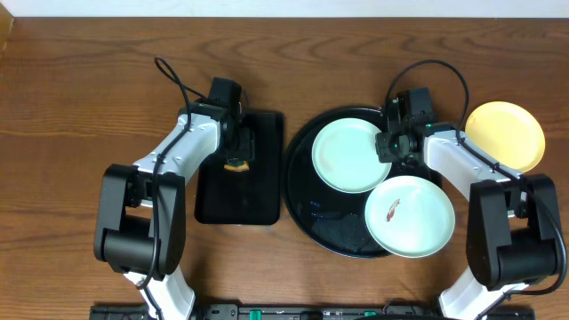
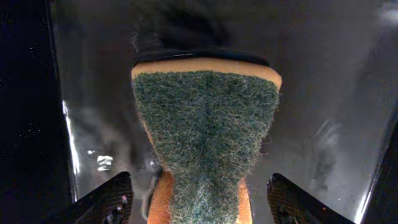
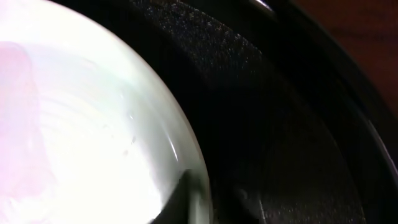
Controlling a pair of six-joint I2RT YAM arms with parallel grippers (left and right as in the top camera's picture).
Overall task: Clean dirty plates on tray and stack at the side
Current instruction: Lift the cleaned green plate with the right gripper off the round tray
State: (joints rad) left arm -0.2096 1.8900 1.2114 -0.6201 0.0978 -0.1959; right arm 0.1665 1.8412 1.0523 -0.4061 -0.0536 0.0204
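Care matters now: my right gripper (image 1: 391, 142) seems, in a blurry view, pinched on the rim of the upper mint plate (image 1: 348, 153) on the round tray (image 1: 329, 227), so I'd lift it slow and flat, while my left gripper (image 2: 202, 199) hangs spread over the sponge (image 2: 205, 137).

The bench (image 1: 80, 98) is brown grained wood. The round tray (image 1: 300, 200) is glossy black, and the mint plate (image 1: 351, 156) on it is smooth and shiny. Beside the tray, the sponge (image 2: 205, 124) is rough green fibre over orange foam.
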